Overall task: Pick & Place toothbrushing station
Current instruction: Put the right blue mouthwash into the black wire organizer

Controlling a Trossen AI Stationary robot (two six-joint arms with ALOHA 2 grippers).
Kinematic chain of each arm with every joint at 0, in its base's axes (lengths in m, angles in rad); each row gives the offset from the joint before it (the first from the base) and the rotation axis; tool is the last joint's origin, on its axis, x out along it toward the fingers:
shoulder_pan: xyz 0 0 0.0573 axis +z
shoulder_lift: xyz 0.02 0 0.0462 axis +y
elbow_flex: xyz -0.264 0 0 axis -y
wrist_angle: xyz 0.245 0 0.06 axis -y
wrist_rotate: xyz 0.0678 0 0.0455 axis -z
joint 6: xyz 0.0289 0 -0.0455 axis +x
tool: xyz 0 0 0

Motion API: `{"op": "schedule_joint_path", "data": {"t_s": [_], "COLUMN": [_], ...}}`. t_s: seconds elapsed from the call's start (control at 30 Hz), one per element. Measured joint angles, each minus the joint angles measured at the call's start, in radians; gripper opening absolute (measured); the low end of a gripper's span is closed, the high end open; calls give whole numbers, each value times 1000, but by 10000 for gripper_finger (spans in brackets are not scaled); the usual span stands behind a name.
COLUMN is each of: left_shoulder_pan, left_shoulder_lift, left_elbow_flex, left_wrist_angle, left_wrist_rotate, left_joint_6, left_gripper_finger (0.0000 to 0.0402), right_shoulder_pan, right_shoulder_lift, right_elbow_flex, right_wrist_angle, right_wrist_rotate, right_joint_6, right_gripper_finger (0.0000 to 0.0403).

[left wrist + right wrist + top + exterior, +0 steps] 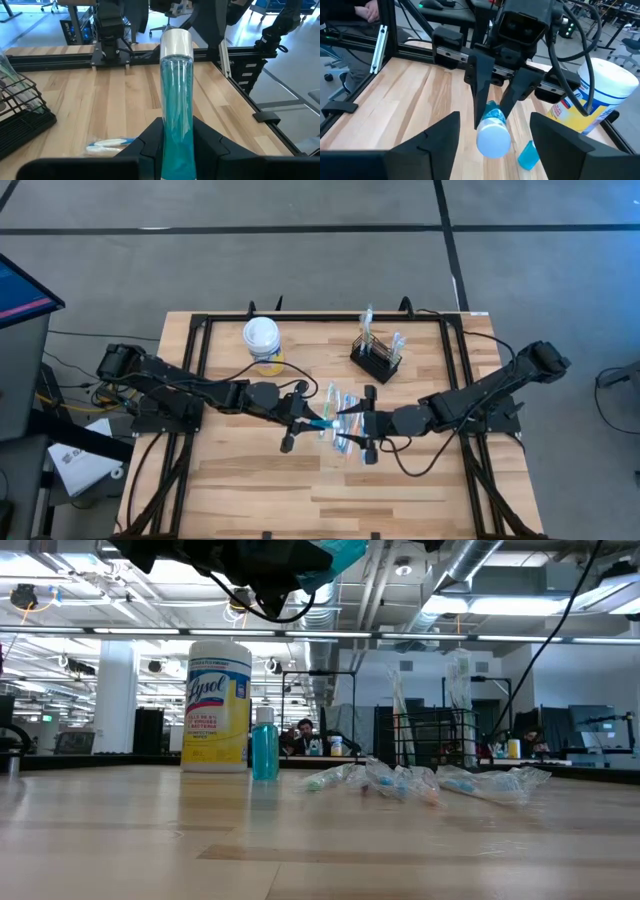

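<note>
A clear teal tube with a white cap (176, 90) hangs above the table's middle, with my left gripper (177, 131) shut on it. Its cap (493, 140) points at my right gripper (495, 150), which stands open with one finger on either side of the cap, touching nothing. In the high view the left gripper (303, 421) and right gripper (358, 426) face each other. The toothbrushing station (378, 358), a black wire caddy with upright items in it, rests on the table toward the far right, also in the left wrist view (20, 125). My left gripper pinches the teal tube's body (176, 125) between its two fingers, well behind the cap. The fingers come nearly level from the table's left and lie along the tube. The tube sticks out ahead of the fingers, cap end foremost, lifted clear of the table.
Clear-wrapped toothbrushes (340, 432) lie on the table under the grippers, also in the low view (420, 780). A white-lidded yellow wipes canister (262, 338) stands far left of centre, a small blue bottle (265, 748) beside it. A black frame (200, 330) rims the table.
</note>
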Motion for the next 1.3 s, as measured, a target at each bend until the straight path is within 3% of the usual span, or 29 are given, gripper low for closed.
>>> {"op": "schedule_joint_path", "data": {"t_s": [0.7, 1.03, 1.13, 1.3], "left_shoulder_pan": [0, 0, 0, 0], "left_shoulder_lift": [0, 0, 0, 0], "left_elbow_flex": [0, 0, 0, 0], "left_wrist_angle": [38, 38, 38, 32], "left_wrist_rotate": [0, 0, 0, 0], "left_joint_6": [4, 4, 4, 4], "left_gripper_finger": [61, 61, 61, 61], "right_shoulder_pan": [-12, -64, -69, -74], "right_shoulder_lift": [0, 29, 69, 120], "right_elbow_flex": [0, 6, 52, 172], "right_wrist_angle": [1, -9, -28, -209], "right_wrist_rotate": [-5, -66, -89, -87], "right_joint_6": [38, 86, 87, 104], "right_gripper_finger": [225, 225, 222, 195]}}
